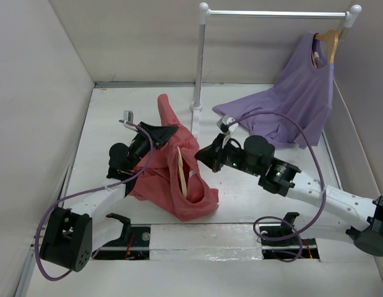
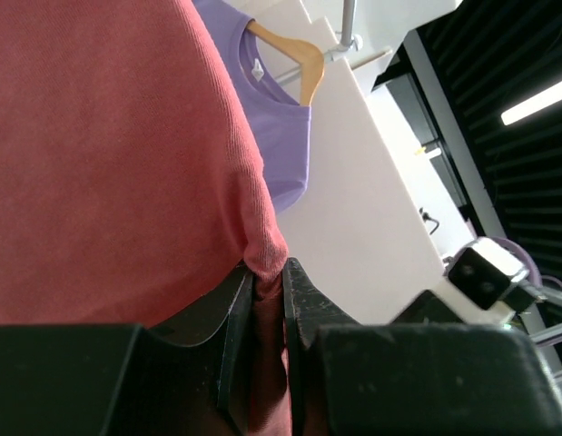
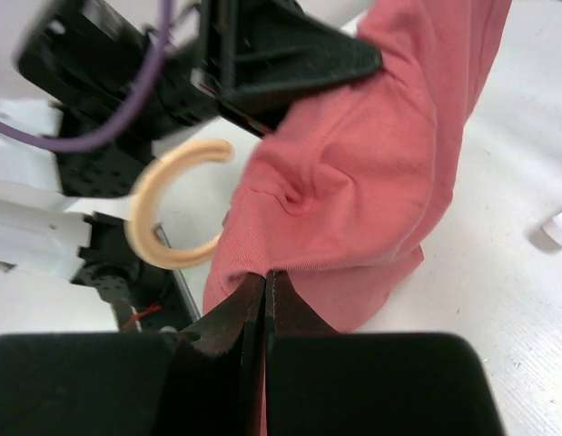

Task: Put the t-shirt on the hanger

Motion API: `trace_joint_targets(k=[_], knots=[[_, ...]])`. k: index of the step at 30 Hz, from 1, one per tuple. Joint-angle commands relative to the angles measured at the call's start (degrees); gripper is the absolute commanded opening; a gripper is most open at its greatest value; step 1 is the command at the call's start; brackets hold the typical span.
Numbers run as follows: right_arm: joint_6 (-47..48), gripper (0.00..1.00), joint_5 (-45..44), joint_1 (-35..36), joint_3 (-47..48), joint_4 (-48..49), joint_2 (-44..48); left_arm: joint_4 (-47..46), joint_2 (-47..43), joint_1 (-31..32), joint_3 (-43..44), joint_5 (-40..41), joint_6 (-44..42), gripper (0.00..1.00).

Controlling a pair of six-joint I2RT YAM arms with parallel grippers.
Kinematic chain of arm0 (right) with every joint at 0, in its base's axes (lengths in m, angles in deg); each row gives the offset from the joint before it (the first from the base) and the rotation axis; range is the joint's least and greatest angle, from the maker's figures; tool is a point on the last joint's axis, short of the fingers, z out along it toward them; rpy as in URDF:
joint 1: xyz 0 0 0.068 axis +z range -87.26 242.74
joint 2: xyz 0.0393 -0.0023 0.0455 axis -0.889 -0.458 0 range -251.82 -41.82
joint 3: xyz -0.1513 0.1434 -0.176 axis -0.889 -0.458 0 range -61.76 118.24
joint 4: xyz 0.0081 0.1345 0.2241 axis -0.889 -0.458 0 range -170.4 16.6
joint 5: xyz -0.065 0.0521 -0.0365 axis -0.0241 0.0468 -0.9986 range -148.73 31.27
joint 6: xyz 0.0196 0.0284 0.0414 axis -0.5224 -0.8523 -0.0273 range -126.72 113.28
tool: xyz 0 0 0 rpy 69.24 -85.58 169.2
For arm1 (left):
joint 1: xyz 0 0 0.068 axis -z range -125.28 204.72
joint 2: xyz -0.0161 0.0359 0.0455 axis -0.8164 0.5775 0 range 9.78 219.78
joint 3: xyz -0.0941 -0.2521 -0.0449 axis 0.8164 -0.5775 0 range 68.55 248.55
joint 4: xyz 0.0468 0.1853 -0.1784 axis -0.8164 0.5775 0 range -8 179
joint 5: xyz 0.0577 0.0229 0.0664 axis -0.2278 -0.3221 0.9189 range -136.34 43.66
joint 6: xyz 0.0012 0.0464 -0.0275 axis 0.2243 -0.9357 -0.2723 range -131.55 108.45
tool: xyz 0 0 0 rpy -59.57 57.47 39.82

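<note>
T-shirt (image 1: 159, 182) cloth clamped between left fingers (image 2: 303, 309), likewise between right fingers (image 3: 294, 320), hanger (image 1: 180, 172) partly inside

Overhead view: we note bright, even, diffuse light; white table (image 1: 240, 198) without glare, only soft, faint shadows beneath the arms. Left wrist view: we note a glowing ceiling strip (image 2: 535, 102) far beyond the fingers (image 2: 303, 309), to their right, amid darkness; the fingers themselves black and underexposed. Right wrist view: red shirt (image 3: 371, 200) just beyond the fingers sharp; hanger hook (image 3: 167, 213) farther off, soft.
</note>
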Motion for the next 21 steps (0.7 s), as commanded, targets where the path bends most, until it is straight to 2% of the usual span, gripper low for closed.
trace_joint_targets(k=[1,4,8,10,11,14,17,21], knots=[[-1.88,0.00,-0.88,-0.11,7.61,-2.79,2.19,-8.92,1.60,0.24,-0.30,1.14,1.80,0.00],[-2.58,0.00,-2.81,-0.64,11.04,-4.38,-0.17,-13.40,3.97,0.24,-0.22,0.89,4.87,0.00],[-4.16,0.00,-4.13,-2.92,13.33,-3.25,-8.17,-21.39,5.65,0.76,-1.53,0.53,9.10,0.00],[-6.79,0.00,-2.82,-2.92,11.85,0.17,-10.29,-21.85,4.87,0.77,-1.88,1.75,9.19,0.00],[-7.94,0.00,-1.60,-2.92,10.45,5.85,-10.38,-21.68,4.34,0.77,-2.41,2.54,8.75,0.00],[-12.95,0.00,-3.15,-2.40,7.71,9.94,-9.59,-19.74,2.14,0.77,-2.33,5.36,7.61,0.00],[-13.31,0.00,-7.36,-2.40,7.88,8.11,-10.28,-20.35,2.14,0.77,-1.45,4.93,8.30,0.00],[-12.87,0.00,-3.70,-2.92,7.63,7.05,-12.75,-20.36,2.84,0.77,-1.88,3.43,10.06,0.00]])
